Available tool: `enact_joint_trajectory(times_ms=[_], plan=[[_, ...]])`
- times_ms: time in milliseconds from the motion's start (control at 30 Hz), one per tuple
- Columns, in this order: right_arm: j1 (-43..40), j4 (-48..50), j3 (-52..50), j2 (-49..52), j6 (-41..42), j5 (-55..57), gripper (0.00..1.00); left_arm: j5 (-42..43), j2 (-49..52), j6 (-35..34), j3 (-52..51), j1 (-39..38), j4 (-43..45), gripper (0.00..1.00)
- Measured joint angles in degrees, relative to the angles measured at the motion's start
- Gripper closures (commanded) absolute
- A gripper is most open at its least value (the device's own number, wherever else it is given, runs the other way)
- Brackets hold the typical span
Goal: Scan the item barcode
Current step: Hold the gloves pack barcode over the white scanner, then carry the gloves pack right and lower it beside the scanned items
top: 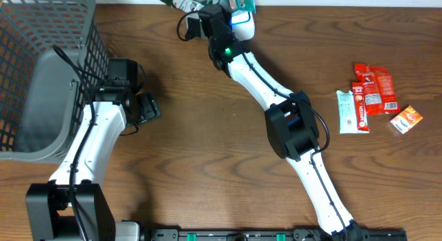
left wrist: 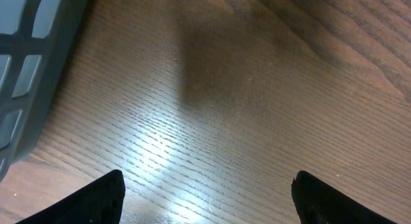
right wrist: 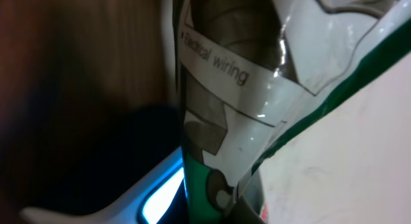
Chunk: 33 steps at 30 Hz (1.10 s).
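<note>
Packet (right wrist: pixel 225 89) fills the right wrist view, just above the blue-lit scanner (right wrist: pixel 160 197).
Right pincer (top: pixel 215 14) is squeezed together, on the packet I think, at the far edge of the desk (top: pixel 207 130). Its long side runs left to right. Left pincer (left wrist: pixel 205 192) is wide apart, empty and well away.

Two arms (top: pixel 97 141), one basket (top: pixel 21 47), roughly six packets (top: pixel 376 89)

Glossy green-and-white packet (right wrist: pixel 231 76) — printed "electrical wiring" — just beside the blue-lit scanner (right wrist: pixel 160 193)
</note>
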Motion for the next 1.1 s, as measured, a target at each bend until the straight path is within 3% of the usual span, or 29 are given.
enact_joint_trajectory(times_ms=[767,967,1100], plan=[[0.72,-4.57,0.0,-0.79,11.72,-2.08,0.99,0.0,0.0,0.0,0.0,0.0,0.0,0.16],[0.48,-15.08,-0.11,-8.31,19.47,-5.11,0.99,0.0,0.0,0.0,0.0,0.0,-0.02,0.16],[-0.83,-26.93,-0.11,-20.9,32.41,-10.08,0.99,0.0,0.0,0.0,0.0,0.0,0.11,0.16]])
